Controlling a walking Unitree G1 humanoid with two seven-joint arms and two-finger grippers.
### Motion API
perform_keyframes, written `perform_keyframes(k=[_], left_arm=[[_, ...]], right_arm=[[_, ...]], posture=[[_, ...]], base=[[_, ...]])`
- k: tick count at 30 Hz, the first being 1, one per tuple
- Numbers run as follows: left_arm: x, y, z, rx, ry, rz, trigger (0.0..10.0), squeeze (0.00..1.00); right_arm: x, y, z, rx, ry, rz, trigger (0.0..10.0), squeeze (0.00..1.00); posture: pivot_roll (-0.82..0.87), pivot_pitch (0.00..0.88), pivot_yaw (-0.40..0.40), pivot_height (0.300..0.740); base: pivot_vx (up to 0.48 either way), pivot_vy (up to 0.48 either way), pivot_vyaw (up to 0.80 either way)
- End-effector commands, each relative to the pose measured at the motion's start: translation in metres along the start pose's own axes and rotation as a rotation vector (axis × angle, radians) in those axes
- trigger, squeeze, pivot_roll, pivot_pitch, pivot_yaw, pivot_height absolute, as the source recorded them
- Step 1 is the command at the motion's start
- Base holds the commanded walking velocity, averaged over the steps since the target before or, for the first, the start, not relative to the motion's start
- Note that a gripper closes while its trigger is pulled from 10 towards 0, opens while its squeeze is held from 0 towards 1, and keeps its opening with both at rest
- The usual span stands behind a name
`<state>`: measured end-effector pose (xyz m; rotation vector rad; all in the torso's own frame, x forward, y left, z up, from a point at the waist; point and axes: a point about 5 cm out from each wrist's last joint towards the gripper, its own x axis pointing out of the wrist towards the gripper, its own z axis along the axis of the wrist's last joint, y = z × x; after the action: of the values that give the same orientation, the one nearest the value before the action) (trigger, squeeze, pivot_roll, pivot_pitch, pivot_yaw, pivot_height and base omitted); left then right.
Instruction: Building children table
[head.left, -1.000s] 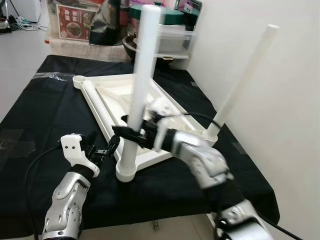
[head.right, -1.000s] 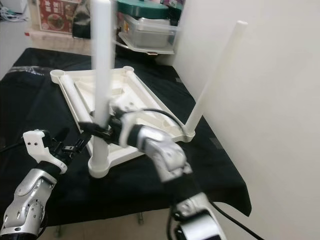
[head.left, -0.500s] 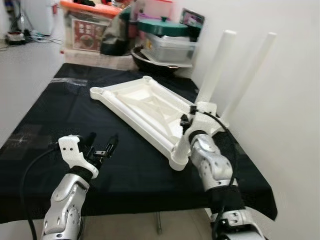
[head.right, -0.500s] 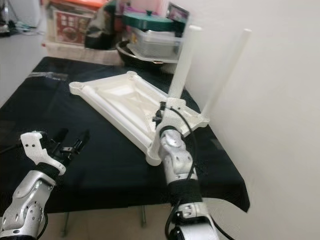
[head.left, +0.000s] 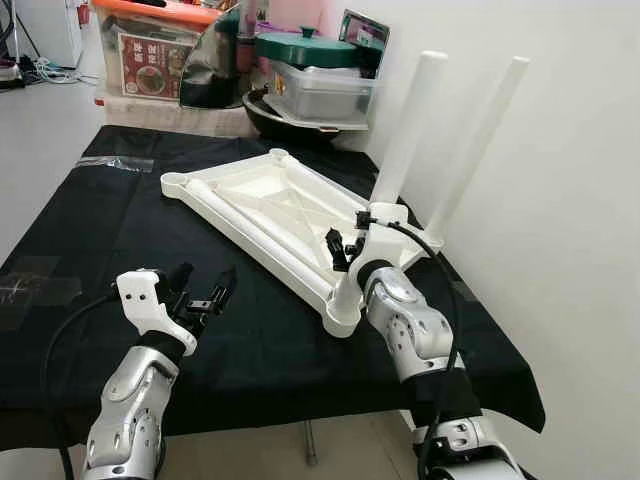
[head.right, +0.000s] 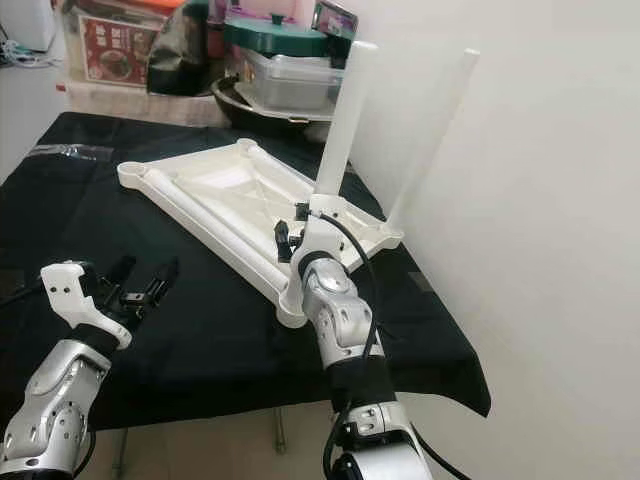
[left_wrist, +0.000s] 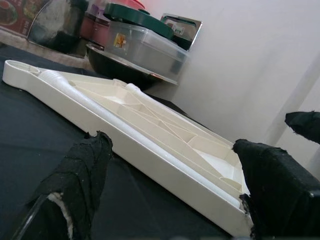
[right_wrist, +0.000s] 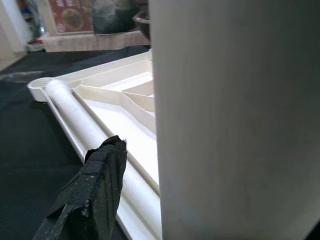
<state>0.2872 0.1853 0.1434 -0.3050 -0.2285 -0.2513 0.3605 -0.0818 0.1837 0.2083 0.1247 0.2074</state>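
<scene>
Tabletop (head.left: 262, 196) corner behind right gripper (head.left: 343, 243)

The white plastic tabletop (head.left: 270, 215) is lying upside down on the black cloth, ribbed underside facing up, sitting diagonally; it's got round sockets at the corners, with the far-left one empty; two white round legs are up, the farther leg plugged into the corner by the wall and the nearer leg (head.left: 408, 125) held by the right gripper at the near corner, both leaning a bit; a third white leg (head.left: 255, 230) lies flat along the tabletop's near long edge.
</scene>
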Motion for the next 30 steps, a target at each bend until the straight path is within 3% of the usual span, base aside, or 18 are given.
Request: perform_keyframes(k=[1, 2, 3, 6, 10, 11, 12, 13, 15, 16, 17, 18, 20, 22, 27, 28, 29, 30], left_arm=[[0.002, -0.002, -0.003, -0.012, 0.013, -0.007, 10.0, 0.0], [0.002, -0.002, -0.003, -0.017, 0.015, -0.01, 10.0, 0.0], [0.002, -0.002, -0.003, -0.017, 0.015, -0.01, 10.0, 0.0], [0.003, -0.002, -0.004, -0.021, 0.017, -0.014, 10.0, 0.0], [0.003, -0.002, -0.004, -0.02, 0.014, -0.011, 10.0, 0.0], [0.003, -0.002, -0.004, -0.019, 0.012, -0.009, 10.0, 0.0], [0.003, -0.002, -0.004, -0.019, 0.012, -0.009, 10.0, 0.0], [0.002, -0.001, -0.004, -0.019, 0.012, -0.007, 10.0, 0.0], [0.002, -0.001, -0.004, -0.018, 0.012, -0.006, 10.0, 0.0], [0.002, -0.001, -0.004, -0.018, 0.012, -0.005, 10.0, 0.0], [0.002, -0.001, -0.004, -0.017, 0.013, -0.005, 10.0, 0.0], [0.002, -0.001, -0.004, -0.017, 0.013, -0.005, 10.0, 0.0], [0.001, -0.001, -0.004, -0.018, 0.014, -0.006, 10.0, 0.0], [0.001, -0.002, -0.004, -0.019, 0.013, -0.007, 10.0, 0.0], [0.0, -0.001, -0.003, -0.019, 0.012, -0.008, 10.0, 0.0], [0.0, -0.001, -0.003, -0.02, 0.012, -0.008, 10.0, 0.0], [0.0, -0.001, -0.003, -0.02, 0.012, -0.008, 10.0, 0.0], [0.0, -0.001, -0.003, -0.02, 0.012, -0.008, 10.0, 0.0]], right_arm=[[-0.001, 0.006, 0.009, 0.052, -0.05, 0.175, 10.0, 0.0], [-0.008, 0.008, 0.017, 0.086, -0.111, 0.371, 10.0, 0.0], [-0.008, 0.008, 0.017, 0.086, -0.111, 0.371, 10.0, 0.0], [-0.021, 0.009, 0.023, 0.114, -0.136, 0.68, 10.0, 0.0], [-0.028, 0.019, 0.016, 0.089, -0.099, 0.817, 10.0, 0.0], [-0.027, 0.025, 0.01, 0.076, -0.086, 0.827, 8.8, 0.0], [-0.027, 0.025, 0.01, 0.076, -0.086, 0.827, 8.8, 0.0], [-0.02, 0.028, 0.003, 0.044, -0.082, 0.75, 1.0, 0.0], [-0.016, 0.029, -0.001, 0.021, -0.083, 0.692, 1.0, 0.0], [-0.007, 0.025, -0.006, 0.016, -0.064, 0.558, 0.0, 0.0], [0.004, 0.014, -0.012, 0.028, -0.028, 0.358, 0.0, 0.0], [0.004, 0.014, -0.012, 0.028, -0.028, 0.358, 0.0, 0.0], [0.013, -0.024, -0.029, 0.034, 0.096, -0.086, 0.0, 0.0], [0.007, -0.056, -0.041, 0.009, 0.159, -0.344, 0.0, 0.0], [-0.005, -0.069, -0.044, 0.044, 0.134, -0.363, 0.0, 0.0], [-0.006, -0.065, -0.042, 0.059, 0.119, -0.325, 1.3, 0.0], [-0.005, -0.053, -0.039, 0.039, 0.101, -0.251, 10.0, 0.0], [-0.005, -0.053, -0.039, 0.039, 0.101, -0.251, 10.0, 0.0]], posture=[[0.16, 0.0, -0.211, 0.74], [0.15, 0.0, -0.206, 0.74], [0.15, 0.0, -0.206, 0.74], [0.16, 0.0, -0.211, 0.74], [0.16, 0.0, -0.221, 0.74], [0.16, 0.0, -0.221, 0.74], [0.16, 0.0, -0.221, 0.74], [0.17, 0.0, -0.228, 0.74], [0.17, 0.0, -0.228, 0.74], [0.17, 0.0, -0.228, 0.74], [0.17, 0.0, -0.225, 0.74], [0.17, 0.0, -0.225, 0.74], [0.17, 0.0, -0.223, 0.74], [0.17, 0.0, -0.222, 0.74], [0.16, 0.0, -0.218, 0.74], [0.16, 0.0, -0.215, 0.74], [0.15, 0.0, -0.213, 0.74], [0.15, 0.0, -0.213, 0.74]], base=[[0.0, 0.0, 0.0], [0.0, 0.0, 0.0], [0.0, 0.0, 0.0], [0.0, 0.0, 0.0], [0.0, 0.0, 0.0], [0.0, 0.0, 0.0], [0.0, 0.0, 0.0], [0.0, 0.0, 0.0], [0.0, 0.0, 0.0], [0.0, 0.0, 0.0], [0.0, 0.0, 0.0], [0.0, 0.0, 0.0], [0.0, 0.0, 0.0], [0.0, 0.0, 0.0], [0.0, 0.0, 0.0], [0.0, 0.0, 0.0], [0.0, 0.0, 0.0], [0.0, 0.0, 0.0]])
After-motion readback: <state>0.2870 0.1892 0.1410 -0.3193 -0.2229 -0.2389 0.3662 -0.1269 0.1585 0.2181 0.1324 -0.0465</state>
